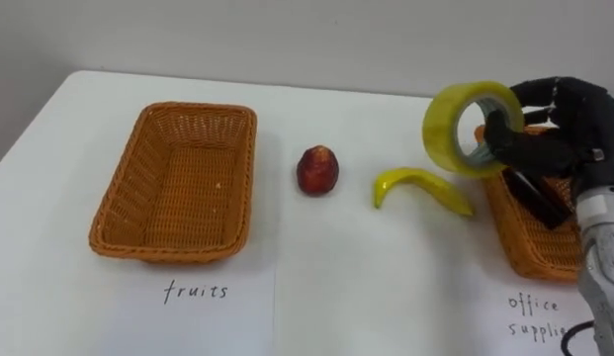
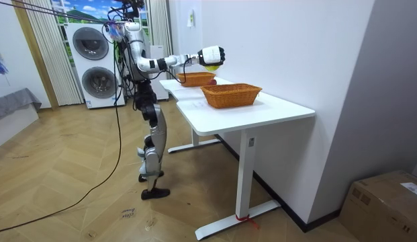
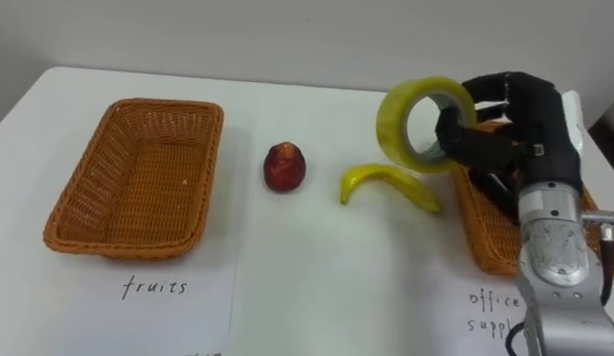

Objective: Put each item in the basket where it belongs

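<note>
Yellow tape roll [image 1: 438, 127], 1 item, gripped upright in the curled fingers of the right hand [image 1: 559, 124], raised in the air over the left rim of the office-supplies basket [image 1: 519, 242], which holds 1 dark oblong item [image 1: 536, 198]. Yellow banana [image 1: 421, 185] and red apple [image 1: 317, 170], 1 each, lie apart on the white table [image 1: 366, 287] between the 2 wicker baskets, banana near the office-supplies basket. Fruit basket [image 1: 138, 183] stands at the left, with a handwritten label [image 1: 198, 292] in front.
</note>
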Controlling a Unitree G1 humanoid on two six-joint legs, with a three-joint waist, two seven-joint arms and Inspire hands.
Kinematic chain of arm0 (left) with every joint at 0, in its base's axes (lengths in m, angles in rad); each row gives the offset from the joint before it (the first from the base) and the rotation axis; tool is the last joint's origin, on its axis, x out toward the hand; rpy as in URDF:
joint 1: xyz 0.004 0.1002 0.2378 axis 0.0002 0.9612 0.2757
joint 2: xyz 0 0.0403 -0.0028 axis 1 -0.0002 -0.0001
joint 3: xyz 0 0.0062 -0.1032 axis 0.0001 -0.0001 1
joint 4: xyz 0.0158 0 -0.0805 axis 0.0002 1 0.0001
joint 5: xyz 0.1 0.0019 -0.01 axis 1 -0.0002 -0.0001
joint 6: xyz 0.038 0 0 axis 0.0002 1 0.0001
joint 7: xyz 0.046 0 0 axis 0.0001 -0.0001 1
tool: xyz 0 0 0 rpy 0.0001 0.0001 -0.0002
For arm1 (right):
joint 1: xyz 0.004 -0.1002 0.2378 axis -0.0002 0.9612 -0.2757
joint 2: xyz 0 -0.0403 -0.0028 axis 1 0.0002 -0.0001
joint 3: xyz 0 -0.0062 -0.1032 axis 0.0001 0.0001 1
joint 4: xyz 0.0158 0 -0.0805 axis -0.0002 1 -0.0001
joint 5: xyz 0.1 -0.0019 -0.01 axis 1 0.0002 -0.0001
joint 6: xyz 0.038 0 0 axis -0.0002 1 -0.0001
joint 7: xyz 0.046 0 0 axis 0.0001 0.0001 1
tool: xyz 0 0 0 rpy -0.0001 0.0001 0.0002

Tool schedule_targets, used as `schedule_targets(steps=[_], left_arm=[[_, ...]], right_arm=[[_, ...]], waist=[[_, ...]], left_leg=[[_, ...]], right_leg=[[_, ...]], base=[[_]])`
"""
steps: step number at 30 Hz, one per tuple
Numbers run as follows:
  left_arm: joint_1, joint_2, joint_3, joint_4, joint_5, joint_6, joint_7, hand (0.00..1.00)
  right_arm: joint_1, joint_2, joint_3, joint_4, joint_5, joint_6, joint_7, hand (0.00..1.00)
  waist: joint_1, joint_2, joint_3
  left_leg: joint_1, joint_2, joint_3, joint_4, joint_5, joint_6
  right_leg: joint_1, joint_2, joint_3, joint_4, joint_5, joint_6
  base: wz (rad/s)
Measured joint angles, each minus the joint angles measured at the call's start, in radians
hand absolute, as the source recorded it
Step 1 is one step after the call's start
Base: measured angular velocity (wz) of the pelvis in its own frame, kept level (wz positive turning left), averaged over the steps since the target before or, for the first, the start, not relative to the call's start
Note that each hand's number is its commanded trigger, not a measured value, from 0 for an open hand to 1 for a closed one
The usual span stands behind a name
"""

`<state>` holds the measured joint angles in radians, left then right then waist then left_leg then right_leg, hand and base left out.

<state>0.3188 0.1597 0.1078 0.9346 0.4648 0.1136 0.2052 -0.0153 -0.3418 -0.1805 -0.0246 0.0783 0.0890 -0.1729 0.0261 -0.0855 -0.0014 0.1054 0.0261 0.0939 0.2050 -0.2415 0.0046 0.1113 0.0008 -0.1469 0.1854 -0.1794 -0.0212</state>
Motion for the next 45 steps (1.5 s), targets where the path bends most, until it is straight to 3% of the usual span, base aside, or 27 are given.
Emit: schedule_targets(steps=[3,6,17,22,28,33,45], left_arm=[[0.002,0.0,0.001,-0.004,-0.001,0.013,0.0,0.0],[0.012,0.0,0.007,-0.019,-0.001,0.016,0.0,0.0],[0.036,-0.003,0.009,-0.022,-0.003,0.018,0.006,0.0],[0.036,-0.002,0.016,-0.02,-0.003,0.017,0.006,0.0],[0.035,0.0,0.016,-0.02,-0.041,0.016,0.006,0.0],[0.036,0.01,0.016,-0.02,-0.041,0.016,0.006,0.0],[0.028,0.015,0.016,-0.02,-0.041,0.017,0.007,0.0]], right_arm=[[0.0,-0.011,-0.001,0.023,0.019,0.0,-0.036,1.0],[0.0,-0.012,-0.008,0.036,0.041,0.002,-0.049,1.0],[0.0,-0.019,-0.009,0.122,0.092,0.002,-0.097,1.0],[0.0,-0.075,-0.009,0.173,0.113,0.002,-0.116,1.0],[-0.001,-0.114,-0.011,0.184,0.135,0.002,-0.137,1.0],[-0.001,-0.116,-0.024,0.205,0.138,0.002,-0.145,1.0],[-0.001,-0.116,-0.033,0.209,0.129,0.002,-0.155,1.0]], waist=[[-0.001,-0.01,0.0035],[-0.006,-0.016,0.0021],[-0.023,-0.008,0.0014],[-0.023,-0.009,0.0014],[-0.025,-0.015,0.0021],[-0.026,-0.023,0.0021],[-0.033,-0.011,0.0035]], left_leg=[[0.008,0.0,0.011,-0.005,0.0,0.0],[0.003,0.0,0.016,-0.001,0.0,0.001],[0.008,0.002,0.016,-0.007,0.0,0.0],[0.008,0.001,0.013,-0.011,0.0,0.0],[0.009,0.002,0.014,-0.014,0.0,0.0],[0.008,0.001,0.014,-0.015,0.0,0.0],[0.011,0.001,0.015,-0.015,0.0,0.0]], right_leg=[[0.001,0.0,0.009,0.0,-0.001,0.001],[-0.007,0.0,0.014,-0.001,-0.001,0.002],[-0.006,0.002,0.01,0.001,-0.001,0.002],[-0.006,0.001,0.009,0.002,-0.001,0.002],[-0.006,0.001,0.01,0.002,-0.001,0.002],[-0.006,0.001,0.01,0.0,-0.001,0.002],[-0.007,0.001,0.009,0.0,-0.001,0.002]], base=[[-0.1],[-0.05],[0.0],[0.0],[0.0],[0.0],[0.0]])
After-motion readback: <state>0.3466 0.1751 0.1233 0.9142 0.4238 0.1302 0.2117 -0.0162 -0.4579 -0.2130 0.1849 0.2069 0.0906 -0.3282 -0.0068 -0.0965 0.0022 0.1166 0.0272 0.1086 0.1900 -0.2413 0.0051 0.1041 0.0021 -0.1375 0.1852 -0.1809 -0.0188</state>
